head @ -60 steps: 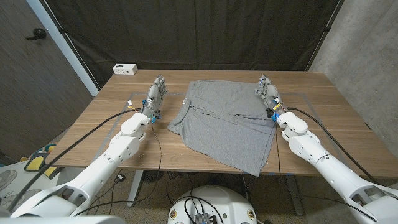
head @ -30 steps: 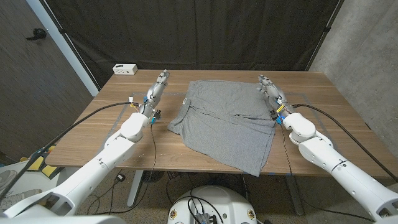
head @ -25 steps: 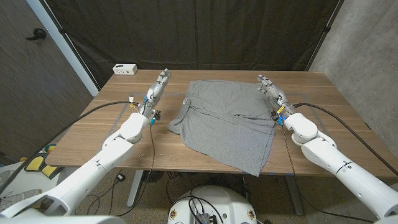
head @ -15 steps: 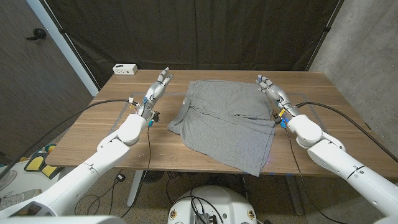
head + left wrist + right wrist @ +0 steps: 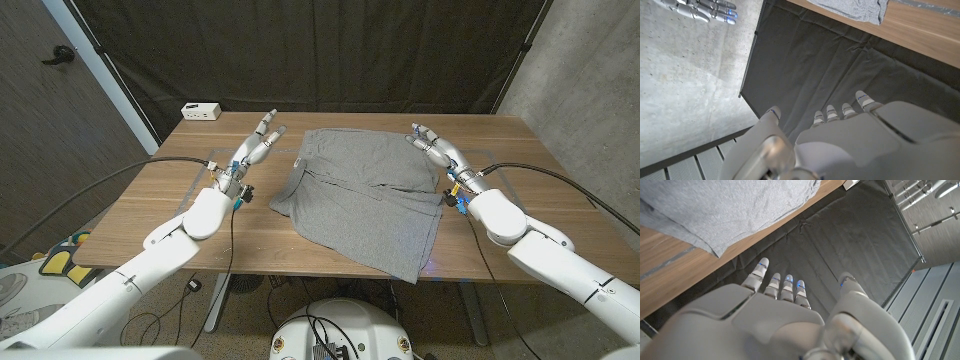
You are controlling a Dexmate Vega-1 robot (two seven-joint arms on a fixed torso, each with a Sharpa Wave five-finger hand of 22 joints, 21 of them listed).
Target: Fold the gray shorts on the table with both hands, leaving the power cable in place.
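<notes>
– Folded yet?
– No. The shorts (image 5: pixel 362 195) lie spread mid-surface, a leg over the near edge.
– Hands?
– Left hand (image 5: pixel 258 146) is beside the waistband, right hand (image 5: pixel 433 143) by a leg hem, fingers apart, holding nothing. All folding remains.

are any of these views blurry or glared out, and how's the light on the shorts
Head view: sharp, with soft even light on the gray shorts and the table, no glare; the backdrop is dark. Left wrist view: the left hand close to the lens looks soft. Right wrist view: the right hand likewise looks soft, while the shorts' weave is crisp.
</notes>
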